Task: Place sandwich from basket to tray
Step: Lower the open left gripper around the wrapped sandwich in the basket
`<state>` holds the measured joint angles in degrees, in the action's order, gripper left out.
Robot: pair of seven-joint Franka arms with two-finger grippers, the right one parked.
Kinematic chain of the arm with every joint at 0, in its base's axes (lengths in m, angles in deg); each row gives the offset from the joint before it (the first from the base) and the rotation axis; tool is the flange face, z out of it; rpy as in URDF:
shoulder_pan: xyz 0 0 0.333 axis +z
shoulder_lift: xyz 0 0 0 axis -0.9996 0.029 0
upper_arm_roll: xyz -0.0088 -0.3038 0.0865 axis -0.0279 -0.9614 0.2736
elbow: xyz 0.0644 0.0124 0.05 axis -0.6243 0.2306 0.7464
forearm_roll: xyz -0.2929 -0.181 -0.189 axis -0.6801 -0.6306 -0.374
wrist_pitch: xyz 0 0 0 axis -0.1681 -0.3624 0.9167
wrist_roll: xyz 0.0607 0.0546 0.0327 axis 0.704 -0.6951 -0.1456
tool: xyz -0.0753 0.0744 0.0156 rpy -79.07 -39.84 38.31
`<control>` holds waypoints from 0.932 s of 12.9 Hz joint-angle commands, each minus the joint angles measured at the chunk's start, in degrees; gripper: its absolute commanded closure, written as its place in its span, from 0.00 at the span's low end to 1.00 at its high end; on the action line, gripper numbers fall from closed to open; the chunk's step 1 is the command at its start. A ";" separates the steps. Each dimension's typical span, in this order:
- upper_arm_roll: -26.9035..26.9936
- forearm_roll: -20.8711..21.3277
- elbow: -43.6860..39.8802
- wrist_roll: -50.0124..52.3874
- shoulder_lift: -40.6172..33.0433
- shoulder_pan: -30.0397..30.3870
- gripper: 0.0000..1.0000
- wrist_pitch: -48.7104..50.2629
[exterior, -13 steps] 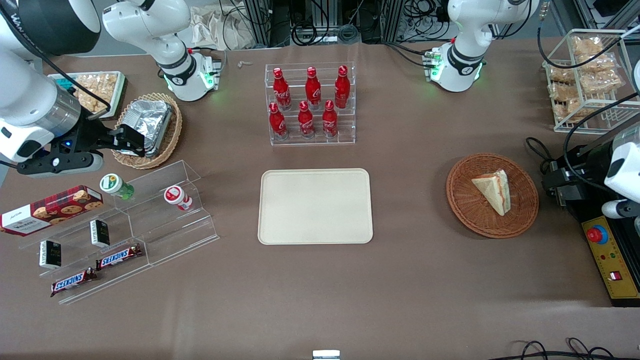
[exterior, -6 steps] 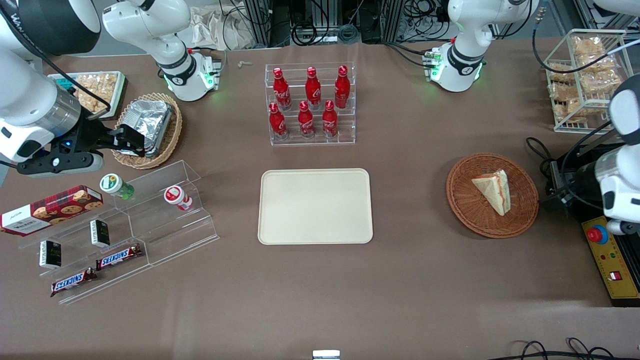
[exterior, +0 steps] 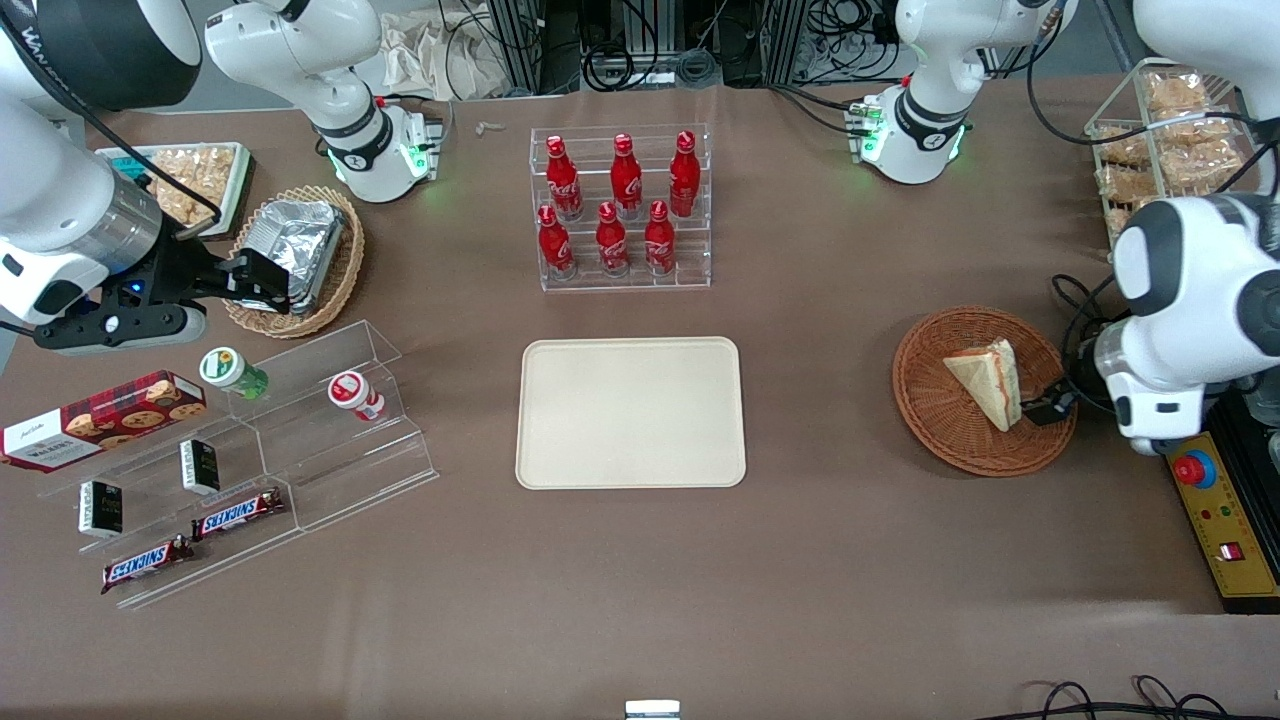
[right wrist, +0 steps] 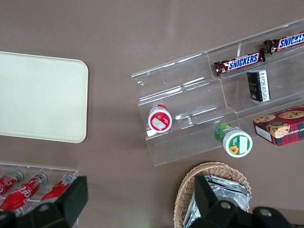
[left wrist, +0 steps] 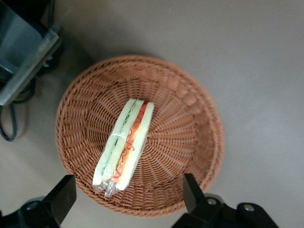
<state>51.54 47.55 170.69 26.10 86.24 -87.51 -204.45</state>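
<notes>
Nearest the front camera on the working arm's end you have the control box with the red stop button; keep the arm's elbow off it.

Next in: your gripper is coming down above the basket, over the rim toward the working arm's end of the bench. Fingers are spread wide with nothing between them, and in the wrist view they straddle the sandwich's end with room to spare. My read: this is the descent to the grasp, already under way.

The sandwich lies in the basket, roughly mid-bowl, on its side, with the layered cut edge facing the wrist camera. It looks film-wrapped, so expect it to be slippery and soft. Pinch across the bread faces, lightly, so the filling doesn't squeeze out.

The tray sits mid-bench, well apart from the basket, toward the parked arm's end. It's flat with a low rim, so the drop is easy.

Farther off, the bottle rack stands clear of the carry path if you keep the transfer straight.
</notes>
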 commanded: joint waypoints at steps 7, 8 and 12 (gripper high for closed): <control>-0.11 1.08 15.23 1.43 -2.10 0.50 0.00 -13.50; -0.11 1.08 15.66 1.42 -1.66 0.50 0.00 -14.38; -0.02 1.08 17.34 1.42 -0.70 0.58 0.00 -17.28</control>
<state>51.70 47.55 186.55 26.21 85.99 -87.32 -220.02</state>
